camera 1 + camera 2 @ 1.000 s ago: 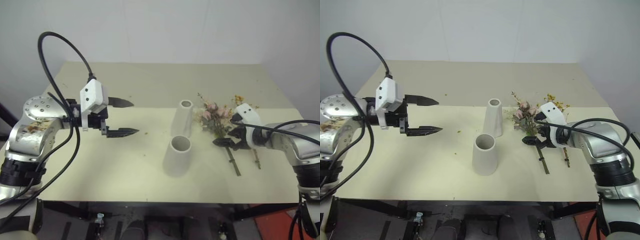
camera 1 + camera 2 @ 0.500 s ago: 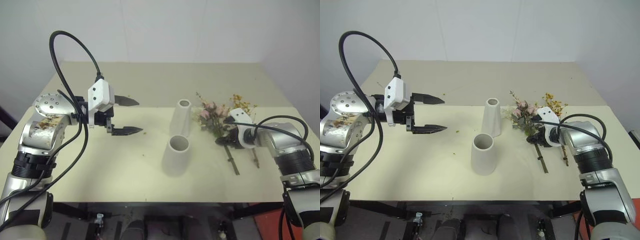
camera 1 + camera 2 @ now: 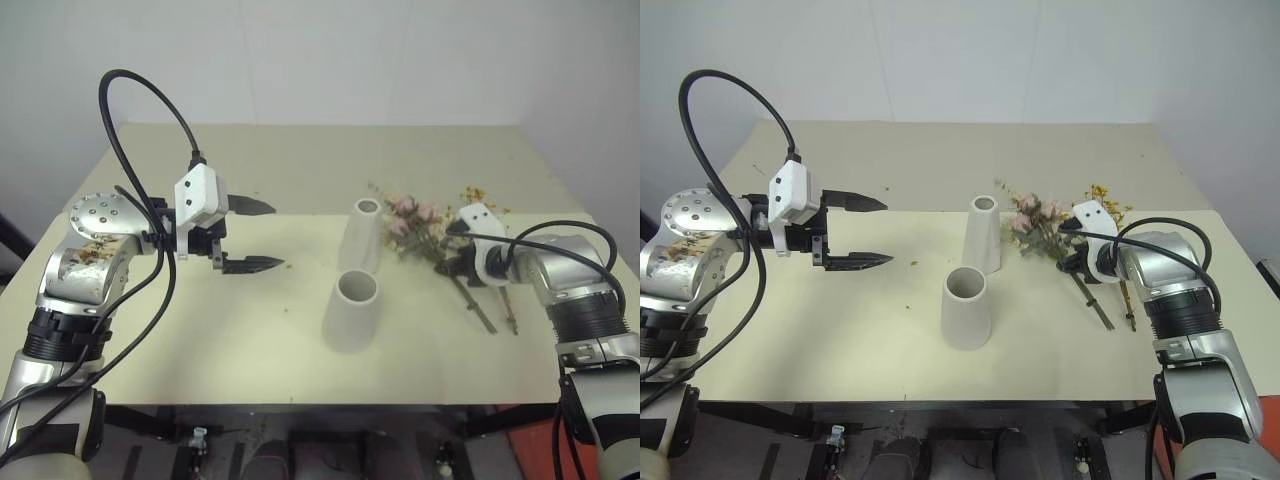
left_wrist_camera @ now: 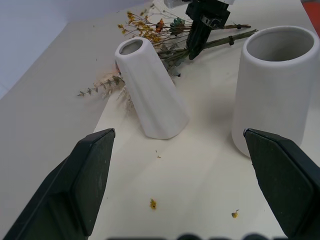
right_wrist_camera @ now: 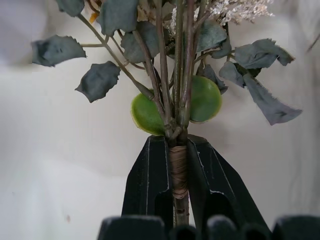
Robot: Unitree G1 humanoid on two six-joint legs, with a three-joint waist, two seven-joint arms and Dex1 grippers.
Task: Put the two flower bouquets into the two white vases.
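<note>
The pink-rose flower bouquet [image 3: 410,225] lies on the table right of the vases, heads toward the tall slim white vase [image 3: 364,235]. My right gripper [image 3: 462,268] is shut on its wrapped stem [image 5: 178,170], just below the green leaves. The yellow-orange bouquet [image 3: 480,195] lies beside it on the right, its thin stem [image 3: 508,305] running toward the front. The shorter, wider white vase [image 3: 352,310] stands in front of the tall one; both are upright with nothing inside. My left gripper [image 3: 270,236] hovers open left of the vases, pointing at them.
The cream table [image 3: 250,330] has small flower crumbs [image 4: 152,203] scattered on it. Its front edge runs close below the wide vase, and its right edge lies just past the yellow bouquet. A black cable [image 3: 130,110] loops above my left arm.
My right gripper has shut on the rose bouquet's stem and pushed forward. The bouquet has swung, its heads nearer the tall vase. The left gripper has stayed open in place.
</note>
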